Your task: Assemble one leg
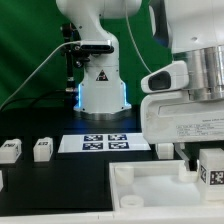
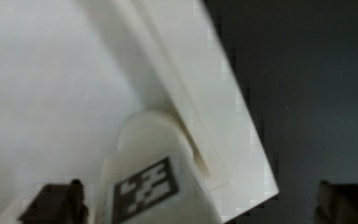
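A white leg [image 1: 211, 170] with a black-and-white tag stands upright at the near corner of the large white tray-like square part [image 1: 150, 196], on the exterior view's right. My gripper [image 1: 207, 157] hangs directly over it. In the wrist view the same leg [image 2: 149, 185] sits between the two dark fingertips [image 2: 55, 205], with a gap on each side, against the square part's white surface [image 2: 69, 90]. The jaws stand wide apart and are not pressed on the leg. Two more legs [image 1: 10, 150] [image 1: 42, 149] lie on the table at the exterior view's left.
The marker board [image 1: 103, 142] lies flat on the black table in front of the robot's base [image 1: 100, 95]. A green backdrop stands behind. The arm's white hand housing [image 1: 185, 115] fills the exterior view's right side.
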